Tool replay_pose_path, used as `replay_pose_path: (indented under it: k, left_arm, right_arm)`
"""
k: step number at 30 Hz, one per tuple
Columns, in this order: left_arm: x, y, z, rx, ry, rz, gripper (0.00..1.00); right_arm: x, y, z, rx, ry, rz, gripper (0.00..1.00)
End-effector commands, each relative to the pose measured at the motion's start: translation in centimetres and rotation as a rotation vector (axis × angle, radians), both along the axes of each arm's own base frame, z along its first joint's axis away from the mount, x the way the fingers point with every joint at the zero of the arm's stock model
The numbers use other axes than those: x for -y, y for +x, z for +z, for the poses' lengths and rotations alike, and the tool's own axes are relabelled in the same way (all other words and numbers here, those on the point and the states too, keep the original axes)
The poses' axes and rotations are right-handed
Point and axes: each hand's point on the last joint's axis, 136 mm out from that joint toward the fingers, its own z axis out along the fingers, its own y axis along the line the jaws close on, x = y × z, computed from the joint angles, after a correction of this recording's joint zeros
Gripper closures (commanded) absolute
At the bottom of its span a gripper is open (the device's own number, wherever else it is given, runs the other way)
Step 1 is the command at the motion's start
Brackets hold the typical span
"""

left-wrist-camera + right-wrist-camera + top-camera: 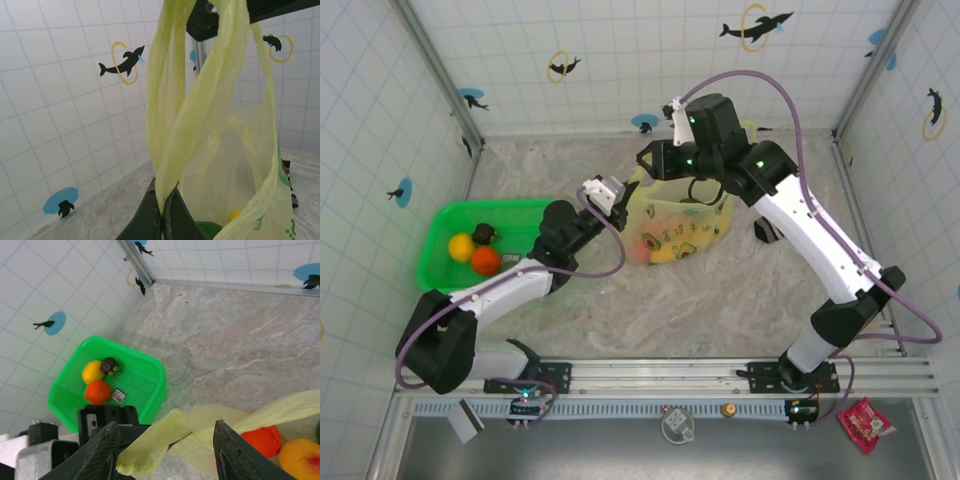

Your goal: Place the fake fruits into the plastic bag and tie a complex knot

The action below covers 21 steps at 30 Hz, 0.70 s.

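The plastic bag (685,222) sits on the marbled table (720,300) to the right of the green basket (440,222), near it but not touching. Its pale yellow-green film is drawn upward at the top. Three of the fake fruits (97,392) lie huddled together in the green basket, toward the end farthest from the bag: a yellow one, an orange one against it, and a dark brown one beside the yellow. More fruits show through the bag's film. In the top view these are a red and a yellow one low on the side facing the basket. In the right wrist view an orange-red one and a yellow-orange one lie side by side. The left gripper (164,192) is between the basket and the bag, its fingers pressed together on a strap of the bag's film, which rises taut from the pinch. The right gripper (166,432) hangs over the bag, right of the basket and farther back, its jaws half open. A fold of film runs under the gap, and whether it touches either finger cannot be told.
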Motion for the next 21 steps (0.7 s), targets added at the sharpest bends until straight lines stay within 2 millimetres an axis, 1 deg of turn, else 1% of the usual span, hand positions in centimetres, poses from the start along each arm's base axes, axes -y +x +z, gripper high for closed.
replay_pose_path:
  k: [1,4,6,9,11,12,13,16,18,19,21]
  left_arm:
    - [-0.2,-0.5,1.3,0.038,-0.015,0.002,1.0]
    - [-0.2,-0.7,1.4,0.039,-0.015,-0.004,1.0]
    - [-0.2,-0.8,1.3,0.039,-0.015,-0.006,1.0]
    - [-0.4,-0.7,1.3,0.041,-0.014,0.005,1.0]
    - [-0.4,-0.7,1.2,0.043,-0.012,0.006,1.0]
    - [-0.4,-0.8,1.1,0.043,-0.012,0.004,1.0]
    - [-0.4,-0.9,1.4,0.051,-0.015,0.001,1.0]
    - [-0.4,-0.9,1.2,0.047,-0.014,0.001,1.0]
    - [-0.3,-1.0,1.1,0.044,-0.011,-0.006,1.0]
    - [-0.3,-1.1,1.1,0.044,-0.01,-0.015,0.97]
    - [-0.2,-1.3,1.1,0.044,-0.005,-0.022,0.88]
  right_arm:
    - [1.1,-0.5,0.3,0.017,-0.009,-0.036,0.47]
    - [0.7,-0.5,-0.4,0.0,-0.02,-0.024,0.48]
    - [0.5,-0.4,-0.7,-0.005,-0.029,-0.017,0.52]
    - [0.4,-0.5,-0.8,-0.007,-0.031,-0.01,0.64]
    - [0.4,-0.6,-0.7,-0.005,-0.027,-0.007,0.74]
    - [0.5,-0.7,-0.4,-0.001,-0.018,-0.003,0.82]
    - [0.5,-0.7,0.0,0.001,-0.008,0.002,0.88]
    - [0.7,-0.6,0.7,0.004,0.014,0.008,1.0]
    - [0.8,-0.5,1.1,0.006,0.024,0.017,1.0]
    - [0.9,-0.4,1.2,0.009,0.023,0.026,1.0]
    - [0.9,-0.4,1.6,0.025,0.014,0.051,1.0]
